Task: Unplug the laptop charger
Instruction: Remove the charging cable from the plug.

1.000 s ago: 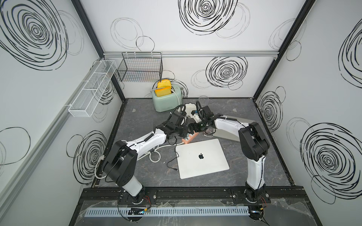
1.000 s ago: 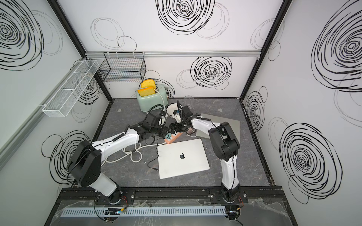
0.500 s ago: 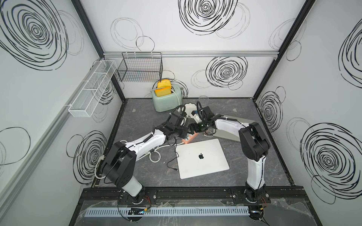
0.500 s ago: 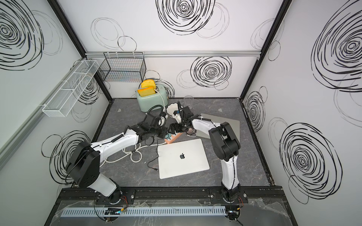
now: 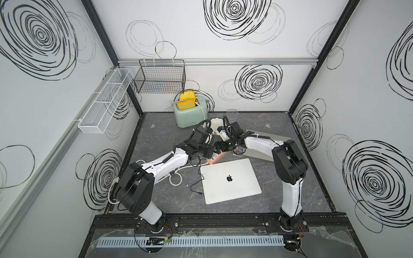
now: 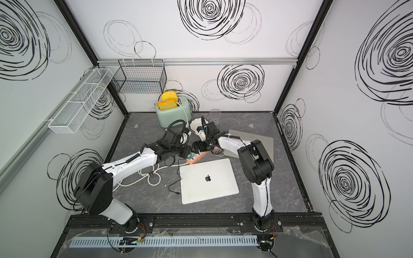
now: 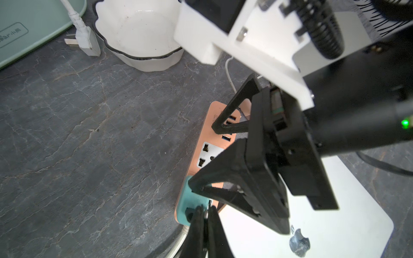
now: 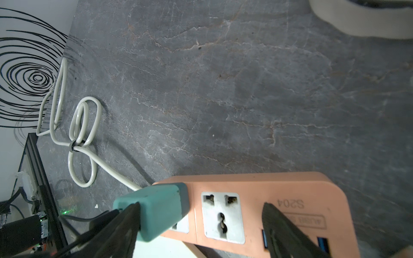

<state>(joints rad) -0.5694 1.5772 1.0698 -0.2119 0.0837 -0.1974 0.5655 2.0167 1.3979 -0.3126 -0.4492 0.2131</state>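
Nothing is yet unplugged: the charger [image 8: 156, 212] is seated in the power strip [image 8: 279, 187]; left gripper [image 7: 204, 214] closed, right gripper [image 8: 201, 207] spread.

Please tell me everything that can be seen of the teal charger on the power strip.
The teal charger is a small rounded block, seemingly matte plastic. It stands plugged into the peach power strip, at the end where the white cord leaves. The shut left gripper appears to touch it; one finger of the open right gripper lies against its side.
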